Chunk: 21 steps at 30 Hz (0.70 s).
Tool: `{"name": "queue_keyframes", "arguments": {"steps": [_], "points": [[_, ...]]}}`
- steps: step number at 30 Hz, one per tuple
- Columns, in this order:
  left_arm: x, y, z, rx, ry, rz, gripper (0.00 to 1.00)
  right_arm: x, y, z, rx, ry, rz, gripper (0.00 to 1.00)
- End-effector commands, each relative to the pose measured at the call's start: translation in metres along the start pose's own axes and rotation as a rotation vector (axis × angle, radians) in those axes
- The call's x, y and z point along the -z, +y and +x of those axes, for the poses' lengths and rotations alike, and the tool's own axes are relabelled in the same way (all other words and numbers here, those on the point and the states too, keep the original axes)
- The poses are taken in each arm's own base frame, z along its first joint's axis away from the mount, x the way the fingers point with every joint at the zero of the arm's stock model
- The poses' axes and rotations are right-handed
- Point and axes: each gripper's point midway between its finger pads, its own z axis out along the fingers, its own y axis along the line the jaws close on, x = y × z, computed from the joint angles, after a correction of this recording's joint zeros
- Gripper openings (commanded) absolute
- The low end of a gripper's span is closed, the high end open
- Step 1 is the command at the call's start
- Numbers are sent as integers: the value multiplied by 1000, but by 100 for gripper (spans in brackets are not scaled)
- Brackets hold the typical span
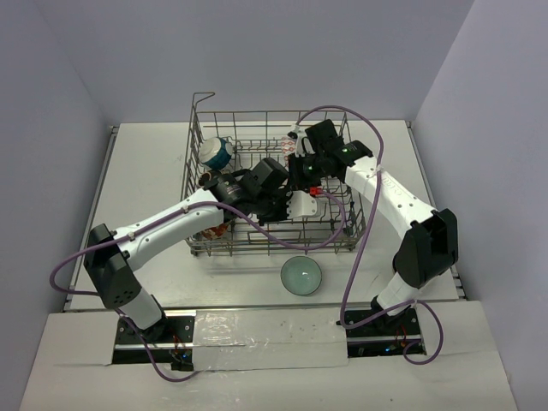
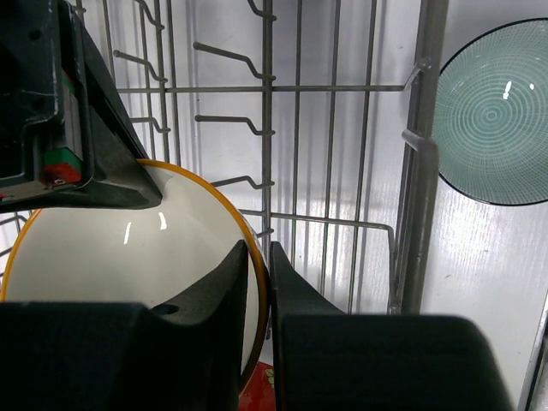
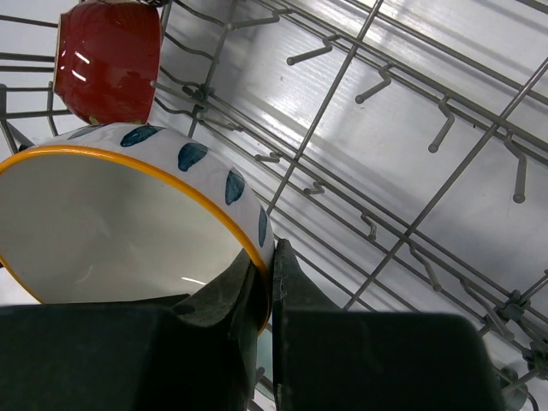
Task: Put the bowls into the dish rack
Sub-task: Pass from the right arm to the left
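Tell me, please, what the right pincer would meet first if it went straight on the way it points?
Most likely the dish rack: the right pincer, shut on the orange-rimmed bowl, points at its floor wires and tines, though depth is unclear. The red bowl lies off that line.

The right gripper (image 3: 271,257) pinches the orange rim of a blue-spotted white bowl (image 3: 111,223) inside the wire dish rack (image 3: 443,128), a red bowl (image 3: 107,60) just beyond.

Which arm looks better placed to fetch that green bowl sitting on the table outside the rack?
Probably the right arm: the green bowl lies nearer its base. Both arms' jaws pinch the orange-rimmed bowl, so it must let go first.
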Motion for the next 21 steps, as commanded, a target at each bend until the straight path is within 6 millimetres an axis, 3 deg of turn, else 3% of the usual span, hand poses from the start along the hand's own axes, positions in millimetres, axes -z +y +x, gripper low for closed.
{"name": "queue_keyframes", "arguments": {"steps": [1, 5, 6, 11, 18, 21], "points": [[13, 40, -1, 51, 0, -163, 0, 22, 19, -5, 27, -32, -54, 6], [14, 44, 1, 96, 4, -202, 0, 21, 17, -4, 25, -31, -48, 9], [13, 44, 2, 104, 4, -203, 0, 21, 16, -4, 22, -29, -46, 22], [8, 43, 11, 135, 29, -215, 0, 16, 14, -2, 15, -15, -44, 19], [2, 41, 18, 135, 67, -201, 0, 14, 12, -1, 10, -7, -34, 32], [0, 41, 17, 136, 70, -198, 0, 13, 11, -1, 9, -4, -30, 34]]}}
